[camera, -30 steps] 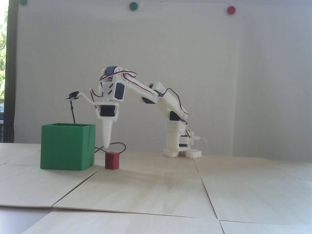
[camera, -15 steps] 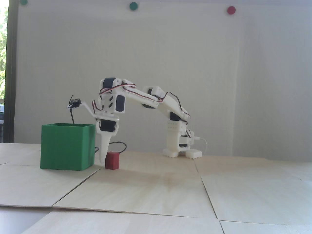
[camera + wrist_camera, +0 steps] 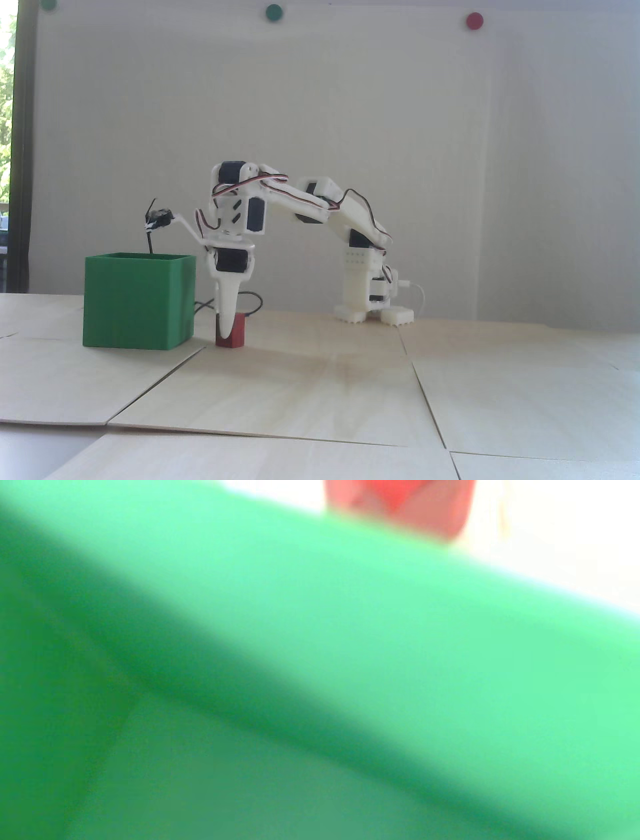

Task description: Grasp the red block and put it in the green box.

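Note:
In the fixed view the small red block point(image 3: 239, 330) stands on the table just right of the large green box point(image 3: 135, 305). My white gripper point(image 3: 229, 338) points straight down onto the block. Its near finger point(image 3: 227, 312) covers the block's left half and reaches almost to the table; the other finger is hidden behind. The side-on angle does not show how wide the jaws stand. The wrist view is heavily blurred: the green box point(image 3: 311, 653) fills most of it, with the red block point(image 3: 398, 495) peeking over its edge at the top.
A black cable point(image 3: 254, 299) loops on the table behind the block. The arm's base point(image 3: 372, 314) stands to the right. The wrist camera bracket point(image 3: 159, 220) hangs over the box's rim. Plywood panels with seams point(image 3: 422, 390) cover the table.
The gripper came down from above the block, swung left beside it half a second ago, then shifted right so its finger now overlaps the block. Block and box stayed put.

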Controlling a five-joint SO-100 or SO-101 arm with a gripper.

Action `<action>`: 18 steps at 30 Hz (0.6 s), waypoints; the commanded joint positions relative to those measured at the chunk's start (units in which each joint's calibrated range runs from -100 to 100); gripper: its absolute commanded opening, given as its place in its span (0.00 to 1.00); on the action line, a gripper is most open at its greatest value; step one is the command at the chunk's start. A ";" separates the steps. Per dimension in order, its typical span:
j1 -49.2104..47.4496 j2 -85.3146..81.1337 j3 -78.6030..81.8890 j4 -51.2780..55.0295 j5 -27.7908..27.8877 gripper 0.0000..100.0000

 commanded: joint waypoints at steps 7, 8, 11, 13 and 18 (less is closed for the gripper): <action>-0.81 -2.10 -1.30 1.74 0.87 0.25; -0.89 -2.10 -1.30 1.74 0.87 0.25; -1.61 -1.86 -1.30 1.74 0.92 0.25; -2.26 -1.86 -1.30 1.74 0.92 0.25; -3.95 -2.02 -1.30 1.74 0.92 0.25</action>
